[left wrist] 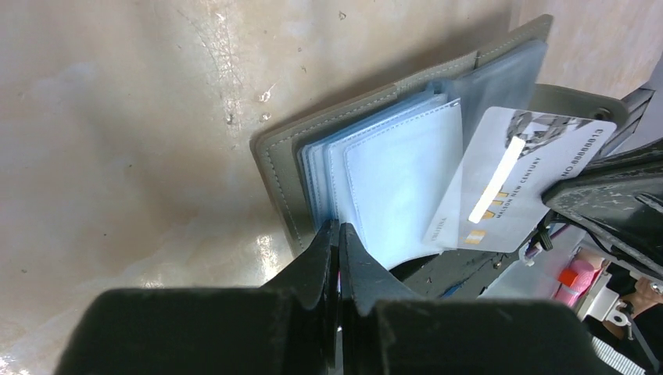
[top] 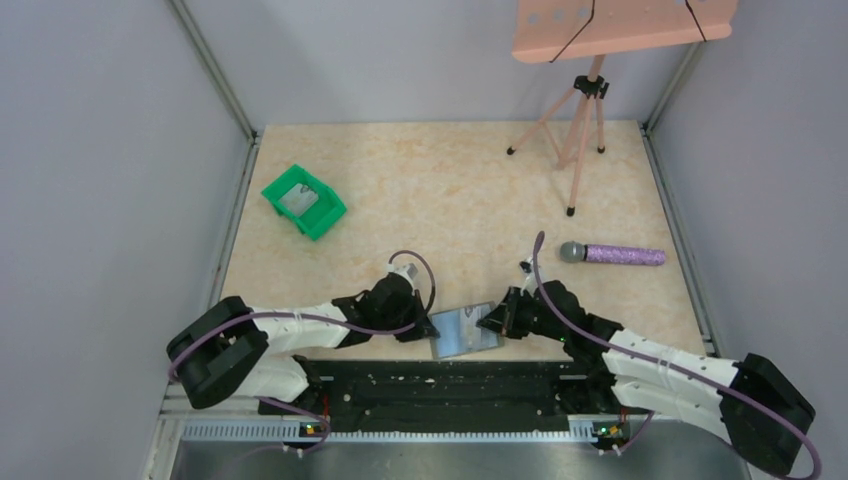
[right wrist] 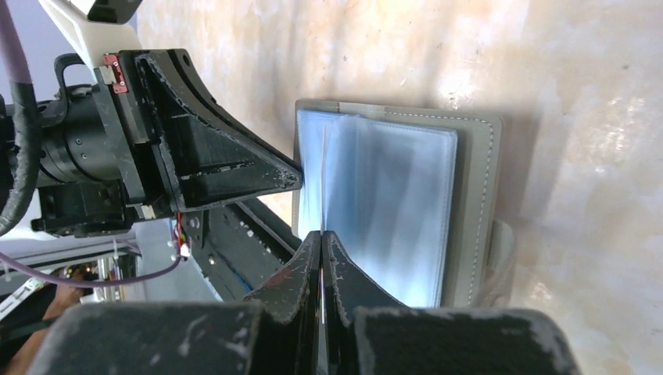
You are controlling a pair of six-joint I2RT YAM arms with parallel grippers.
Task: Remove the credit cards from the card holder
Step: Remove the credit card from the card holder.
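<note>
Pinching card holder (left wrist: 275, 176), credit card (left wrist: 520, 195) part-hidden

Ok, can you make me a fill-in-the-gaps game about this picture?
1. The small grey folding card holder is ___, not closed.
2. The right gripper is shut on a thin white credit ___.
3. The colour of the plastic bin at the table's back left is ___.

Missing words: open; card; green.

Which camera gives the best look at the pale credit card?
The left wrist view: the pale plastic credit card faces the lens, its printing legible. The right wrist view catches only its thin edge; from the top view it is too small to make out.
</note>
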